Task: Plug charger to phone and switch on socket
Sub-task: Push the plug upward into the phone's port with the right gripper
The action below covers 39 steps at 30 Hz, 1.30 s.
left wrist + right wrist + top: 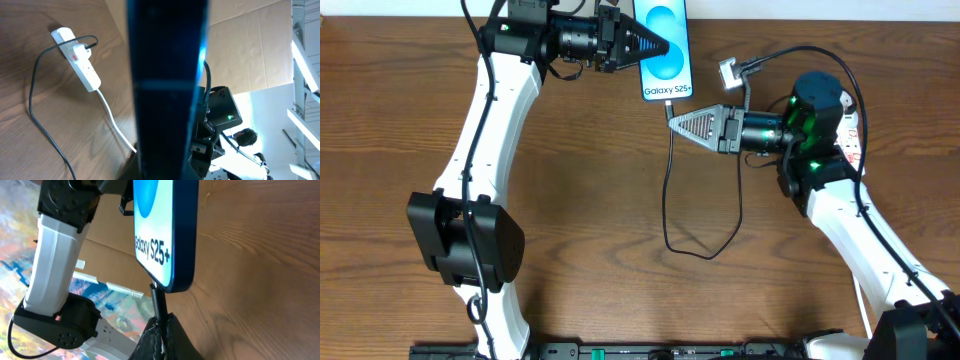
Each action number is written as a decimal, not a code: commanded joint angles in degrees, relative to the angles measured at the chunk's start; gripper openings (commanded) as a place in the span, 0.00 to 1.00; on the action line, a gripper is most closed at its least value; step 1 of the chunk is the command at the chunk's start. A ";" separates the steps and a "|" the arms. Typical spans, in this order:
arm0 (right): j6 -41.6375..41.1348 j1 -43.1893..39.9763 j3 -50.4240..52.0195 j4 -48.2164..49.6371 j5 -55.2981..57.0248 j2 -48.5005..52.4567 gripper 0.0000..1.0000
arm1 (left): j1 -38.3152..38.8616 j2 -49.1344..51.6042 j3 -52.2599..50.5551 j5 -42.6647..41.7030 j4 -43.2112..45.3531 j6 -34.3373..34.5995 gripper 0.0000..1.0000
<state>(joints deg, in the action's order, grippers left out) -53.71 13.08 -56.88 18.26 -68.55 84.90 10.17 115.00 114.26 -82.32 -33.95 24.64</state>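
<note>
Step in hand: the charger (pixel 667 190) is being mated to the phone (pixel 665 72); the socket (pixel 82 67) is not yet being touched.
Left pincer (pixel 660 45): it is clamping the phone from its long side, near the far edge of the table (pixel 580 200). This is likely bracing the phone so that it is not sliding away under the push.
Phone: it is being held screen up with its port end facing the right arm. It is well above the wood, not resting on it.
Right pincer (pixel 675 117): it is closing on the charger just behind the plug (pixel 159 297), pointing it straight at the phone's bottom edge. The short grip is keeping the tip stiff.
Plug: in the right wrist view it is touching the port end. Whether it is fully seated is not showing.
Slack: the cable is hanging in 1 loose loop on bare wood below the right pincer, so it is not pulling against the push.
Socket: in the left wrist view it is lying well apart from the phone, with the black cable entering it. In the overhead view the right arm is covering most of it.
Switches: the red marks are showing, but on or off I cannot tell.
Open room: bare wood is lying between the 2 arms and toward the near edge.
Risk: the cable is arcing close around the right wrist and could be snagging when that arm is swinging back to the switch.
</note>
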 commanded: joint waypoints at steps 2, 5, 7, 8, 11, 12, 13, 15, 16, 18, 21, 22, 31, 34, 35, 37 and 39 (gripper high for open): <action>-0.02 0.52 -0.74 -0.02 0.09 -1.01 0.01 | -0.13 -0.24 1.16 -2.73 1.09 0.94 0.07; -0.04 0.50 -0.74 -0.02 0.57 -1.01 0.01 | -0.13 -0.24 1.16 -2.75 1.09 0.98 0.07; -0.04 0.50 -0.74 0.04 0.74 -0.98 0.01 | -0.13 -0.24 1.16 -2.75 1.09 0.96 0.07; -0.04 0.50 -0.74 0.20 0.72 -0.98 0.01 | -0.13 -0.24 1.16 -2.75 1.09 0.96 0.07; -0.04 0.39 -0.74 0.22 0.72 -1.01 0.01 | -0.13 -0.24 1.16 -2.73 1.11 0.96 0.07; -0.07 0.28 -0.74 0.20 0.55 -1.01 0.01 | -0.13 -0.24 1.16 -2.75 1.11 0.94 0.07; -0.09 0.24 -0.74 0.20 0.44 -1.01 0.01 | -0.13 -0.24 1.16 -2.73 1.11 0.92 0.07; -0.09 0.24 -0.74 0.22 0.46 -1.01 0.01 | -0.13 -0.24 1.16 -2.73 1.36 0.92 0.07; -0.11 0.24 -0.74 0.28 0.48 -1.01 0.01 | -0.13 -0.24 1.16 -2.73 1.57 0.92 0.07; -0.11 0.20 -0.74 0.61 0.46 -1.01 0.01 | -0.13 -0.24 1.16 -2.73 2.01 0.92 0.07; -0.66 -0.37 -0.74 0.85 0.22 -1.01 0.01 | -0.15 -0.24 1.16 -2.73 2.23 0.90 0.07; -0.70 -0.52 -0.76 0.85 0.15 -1.01 0.01 | -0.13 -0.24 1.16 -2.73 2.23 0.85 0.07; -0.68 -1.05 -0.76 0.87 -0.09 -1.01 0.01 | -0.13 -0.24 1.16 -2.78 2.16 0.79 0.07; -0.68 -1.03 -0.74 0.85 0.07 -1.01 0.01 | -0.13 -0.24 1.16 -2.75 2.16 0.79 0.07; -0.68 -1.03 -0.76 0.85 0.07 -1.01 0.01 | -0.13 -0.24 1.16 -2.75 2.16 0.79 0.07; -0.68 -0.98 -0.74 0.85 0.07 -1.01 0.01 | -0.13 -0.24 1.16 -2.75 2.16 0.87 0.07; -0.70 -0.98 -0.76 0.85 0.09 -1.01 0.01 | -0.13 -0.24 1.16 -2.75 2.16 1.01 0.07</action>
<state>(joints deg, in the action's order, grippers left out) -53.84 12.23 -56.88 18.92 -68.40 84.90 10.17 115.00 114.26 -82.43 -32.34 25.54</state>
